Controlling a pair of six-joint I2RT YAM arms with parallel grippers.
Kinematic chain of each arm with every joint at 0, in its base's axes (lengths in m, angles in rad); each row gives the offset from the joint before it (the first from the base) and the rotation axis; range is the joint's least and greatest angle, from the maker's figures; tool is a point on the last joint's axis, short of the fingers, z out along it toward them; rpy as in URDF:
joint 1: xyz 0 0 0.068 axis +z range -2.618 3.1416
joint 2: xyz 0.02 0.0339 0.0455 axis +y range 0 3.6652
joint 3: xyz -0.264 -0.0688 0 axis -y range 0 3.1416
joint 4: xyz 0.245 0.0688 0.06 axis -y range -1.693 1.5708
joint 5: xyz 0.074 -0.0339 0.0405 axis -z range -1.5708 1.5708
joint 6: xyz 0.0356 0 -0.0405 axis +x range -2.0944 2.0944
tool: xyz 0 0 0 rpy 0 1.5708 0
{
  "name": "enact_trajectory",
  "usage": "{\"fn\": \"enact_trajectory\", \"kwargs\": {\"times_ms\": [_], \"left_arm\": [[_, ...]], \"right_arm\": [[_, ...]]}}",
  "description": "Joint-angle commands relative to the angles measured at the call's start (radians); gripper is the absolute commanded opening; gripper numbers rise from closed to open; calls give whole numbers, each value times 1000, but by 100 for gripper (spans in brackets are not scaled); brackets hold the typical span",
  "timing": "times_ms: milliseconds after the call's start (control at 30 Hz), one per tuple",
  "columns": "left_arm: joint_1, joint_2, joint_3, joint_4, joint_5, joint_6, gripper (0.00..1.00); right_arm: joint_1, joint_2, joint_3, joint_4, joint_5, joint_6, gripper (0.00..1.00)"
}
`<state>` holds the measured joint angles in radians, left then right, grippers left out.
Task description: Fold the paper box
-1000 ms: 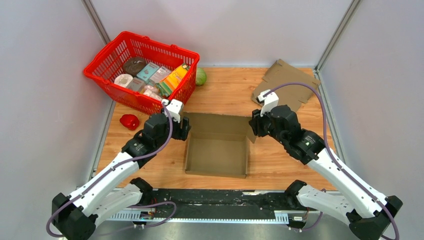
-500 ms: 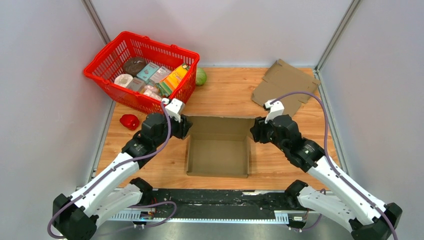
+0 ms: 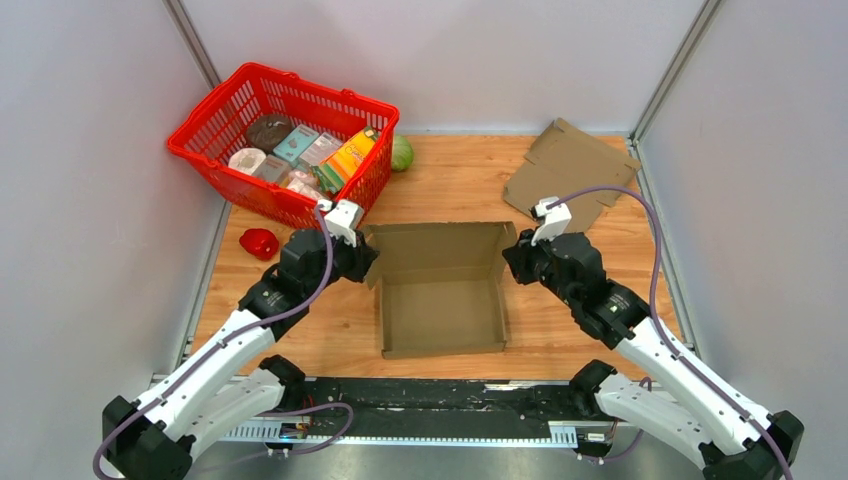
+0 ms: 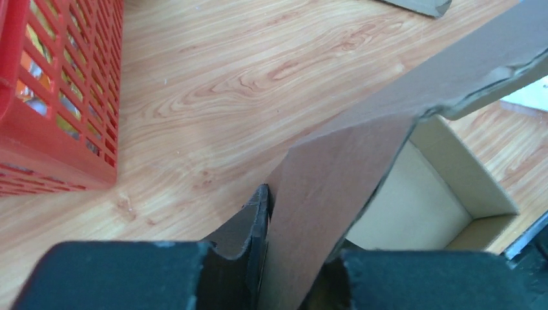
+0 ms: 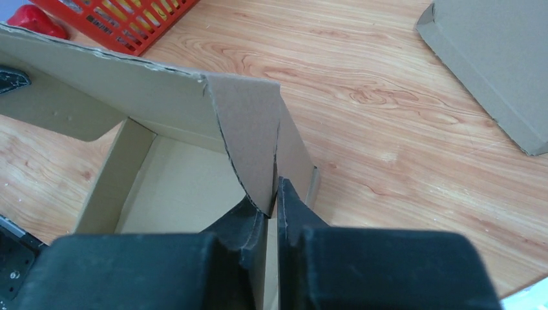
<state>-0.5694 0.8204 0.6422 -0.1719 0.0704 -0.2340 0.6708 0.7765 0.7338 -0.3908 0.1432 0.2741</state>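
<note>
- Left gripper (image 3: 362, 262): sits at the far-left corner of the paper box (image 3: 440, 310). Its jaws stand narrowed around an upright corner flap. In the wrist view one finger (image 4: 258, 219) lies flat against the flap. The other is mostly hidden behind the card, and the flap runs up between them.
- Right gripper (image 3: 512, 262): sits at the far-right corner of the box. Its fingers (image 5: 249, 226) are pinched almost together on that corner's flap, with only the thickness of the card between the pads.
- Box: lies between the two grippers, open side up, floor flat on the table (image 3: 450, 190). The back wall is raised and spans from one gripper to the other. The side walls stand upright.
- Ahead and left of the left gripper: a red basket (image 3: 250, 190) holding packaged goods, near the box corner but apart from it.
- Outboard of the left gripper, beside the basket's near wall: a small red object (image 3: 260, 242) on the table.
- Beyond the left gripper, just beside the basket's far corner: a green round thing (image 3: 402, 153).
- Ahead and right of the right gripper: a flat cardboard sheet (image 3: 570, 170), well apart from the box.
</note>
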Motion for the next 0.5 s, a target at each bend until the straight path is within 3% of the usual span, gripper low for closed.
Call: {"fn": "enact_trajectory", "kwargs": {"times_ms": [0,67,200,467], "left_arm": [[3,-18,28,-35,31,-116,14],[3,-20,36,-28,31,-154,10],[2,5,65,-14,17,-214,1],[-50,43,62,87,-208,-332,2]], "right_arm": [[0,3,1,46,-66,59,6],[1,-2,-13,64,-60,80,0],[6,3,-33,104,-39,85,0],[61,-2,-60,199,91,137,0]]}}
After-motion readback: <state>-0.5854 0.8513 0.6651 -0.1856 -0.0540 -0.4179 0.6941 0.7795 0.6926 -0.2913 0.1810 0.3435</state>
